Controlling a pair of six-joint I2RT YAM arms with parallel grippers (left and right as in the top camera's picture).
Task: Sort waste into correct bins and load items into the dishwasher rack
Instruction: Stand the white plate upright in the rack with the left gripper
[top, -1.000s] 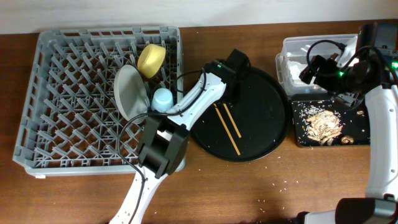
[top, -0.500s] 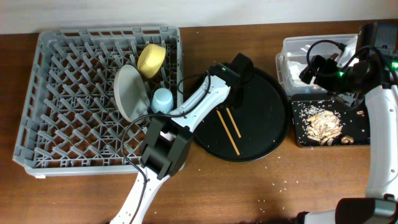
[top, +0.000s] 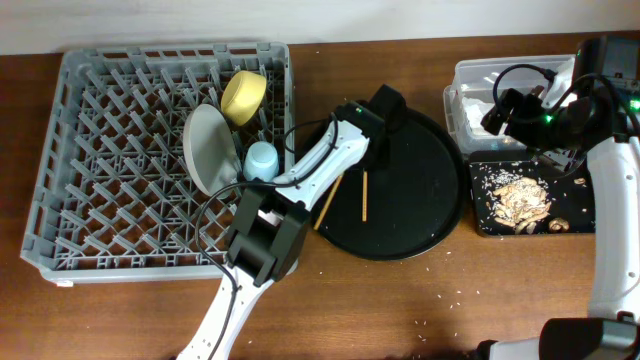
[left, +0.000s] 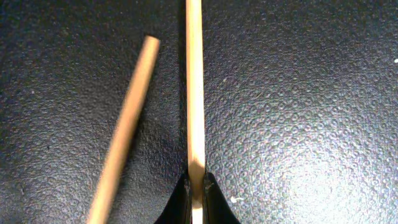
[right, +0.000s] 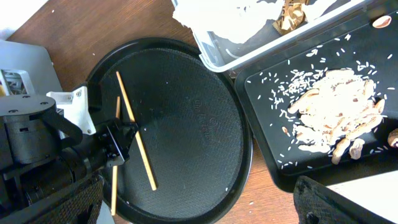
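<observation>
Left jaws are pinching one chopstick over the round black tray, the other chopstick lying beside it; both are awaiting racking. Yellow bowl, plate and light-blue cup are standing in the dishwasher rack, waste sitting on the black board. Right jaws are hanging spread, empty.

gripped chopstick runs off the top edge; loose chopstick is blurred.
</observation>
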